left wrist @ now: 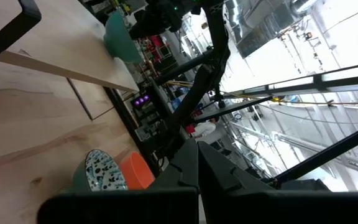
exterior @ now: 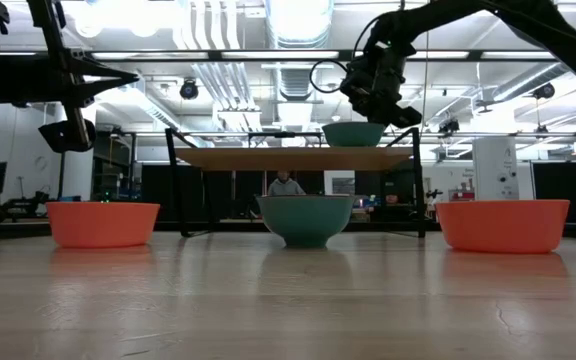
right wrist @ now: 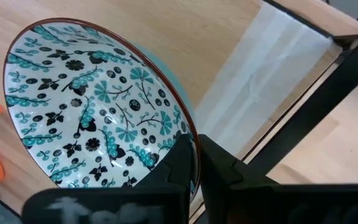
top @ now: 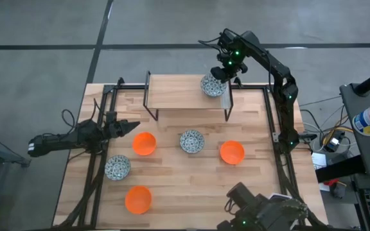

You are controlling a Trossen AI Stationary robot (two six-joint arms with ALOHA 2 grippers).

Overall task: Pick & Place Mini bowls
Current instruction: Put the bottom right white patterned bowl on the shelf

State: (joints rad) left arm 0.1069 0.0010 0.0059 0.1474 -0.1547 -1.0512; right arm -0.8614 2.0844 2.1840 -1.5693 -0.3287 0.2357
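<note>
Shelf bowl: patterned, empty, rim pinched by right gripper.
Left gripper: fingers pressed together, empty.
Table bowls: five, all empty.

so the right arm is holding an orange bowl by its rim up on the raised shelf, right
Not quite: the bowl in the right gripper is patterned blue-grey and white, not orange. The right wrist view shows the jaws shut on its rim, and the high view shows it on the raised shelf.
</note>
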